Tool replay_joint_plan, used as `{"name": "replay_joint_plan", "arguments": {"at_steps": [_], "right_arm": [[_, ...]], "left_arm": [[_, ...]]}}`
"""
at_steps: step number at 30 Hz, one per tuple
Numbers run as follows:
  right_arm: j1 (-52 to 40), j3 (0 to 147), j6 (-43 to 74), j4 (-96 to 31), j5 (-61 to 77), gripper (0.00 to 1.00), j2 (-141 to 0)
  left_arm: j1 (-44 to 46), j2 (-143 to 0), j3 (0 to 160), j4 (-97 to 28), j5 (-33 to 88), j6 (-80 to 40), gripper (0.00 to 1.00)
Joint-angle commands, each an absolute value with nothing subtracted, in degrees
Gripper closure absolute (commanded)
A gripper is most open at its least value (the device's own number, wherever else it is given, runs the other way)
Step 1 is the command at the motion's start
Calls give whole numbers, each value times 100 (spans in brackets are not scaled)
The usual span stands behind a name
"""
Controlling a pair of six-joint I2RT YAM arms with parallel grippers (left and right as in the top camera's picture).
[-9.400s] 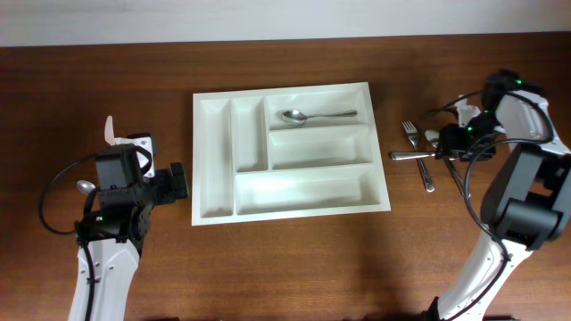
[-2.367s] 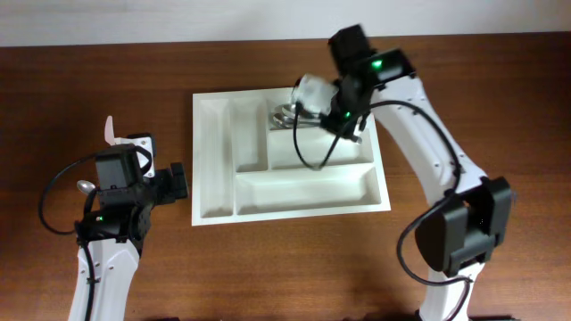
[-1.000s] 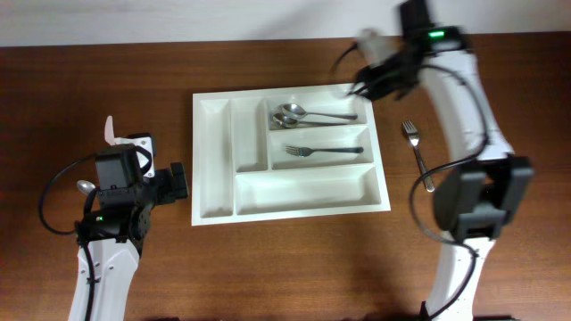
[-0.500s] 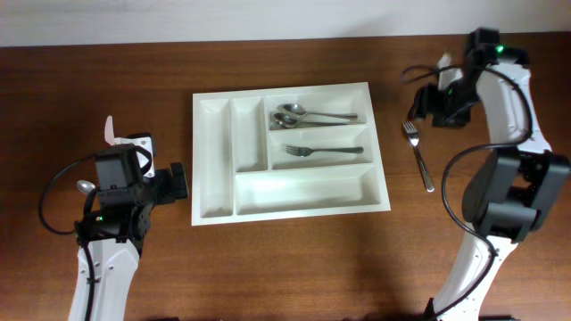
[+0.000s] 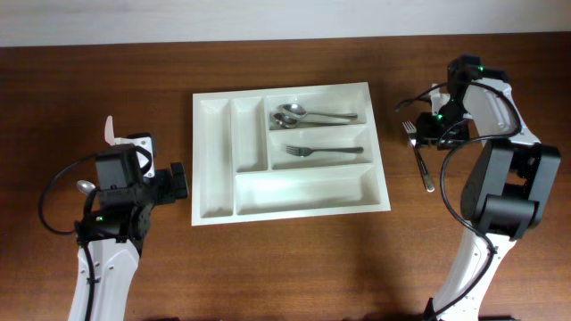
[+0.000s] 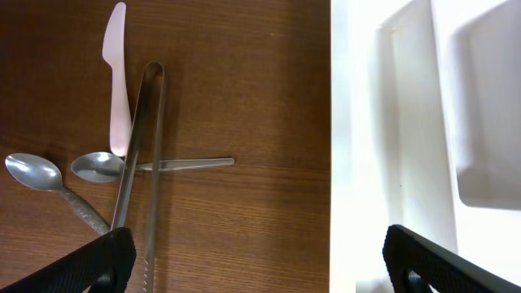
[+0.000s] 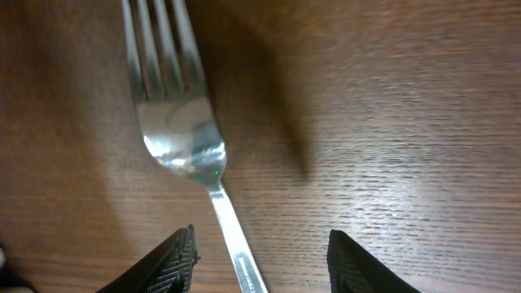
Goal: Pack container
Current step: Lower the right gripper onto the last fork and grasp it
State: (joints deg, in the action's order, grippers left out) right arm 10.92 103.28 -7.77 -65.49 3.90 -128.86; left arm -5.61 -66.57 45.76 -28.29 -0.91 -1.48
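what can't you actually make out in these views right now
- Overhead: the left arm covers most of the loose cutlery left of the container. Only a white knife tip and one spoon bowl show.
- Left wrist: the tongs run off the bottom edge.
- Right wrist: the fork is cut at top and bottom, so its tine tips and handle end are unseen.

I'm seeing a silver fork gleaming just ahead of my right pincer, its fingertips black, on the brown, fine-grained table. Ahead of the left pincer, the cutlery tray is showing plain white, beside a pale pink knife, steel-grey tongs and silver spoons.
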Motion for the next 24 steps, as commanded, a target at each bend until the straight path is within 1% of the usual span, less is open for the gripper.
{"name": "replay_joint_plan", "arguments": {"at_steps": [1, 6, 10, 14, 18, 20, 21, 24], "right_arm": [[923, 10162, -1177, -6539, 401, 47, -12875], [751, 10025, -1131, -6333, 250, 47, -12875], [703, 9926, -797, -6206, -73, 47, -12875], [720, 9727, -541, -5988, -69, 58, -12875], [714, 9568, -451, -5811, -73, 73, -12875], [714, 9500, -386, -5756, -69, 85, -12875], [714, 9467, -353, -5743, -71, 95, -12875], [714, 9452, -353, -5758, -73, 96, -12875]], "left_arm": [[-580, -6692, 4698, -2836, -132, -75, 1], [-580, -6692, 4698, -2836, -132, -75, 1], [-580, -6692, 4698, -2838, -132, -75, 1], [-580, -6692, 4698, -2836, -132, -75, 1], [-580, -6692, 4698, -2836, -132, -75, 1], [-580, -6692, 4698, -2836, -132, -75, 1], [-580, -6692, 4698, -2836, -132, -75, 1], [-580, -6692, 4698, -2836, -132, -75, 1]]}}
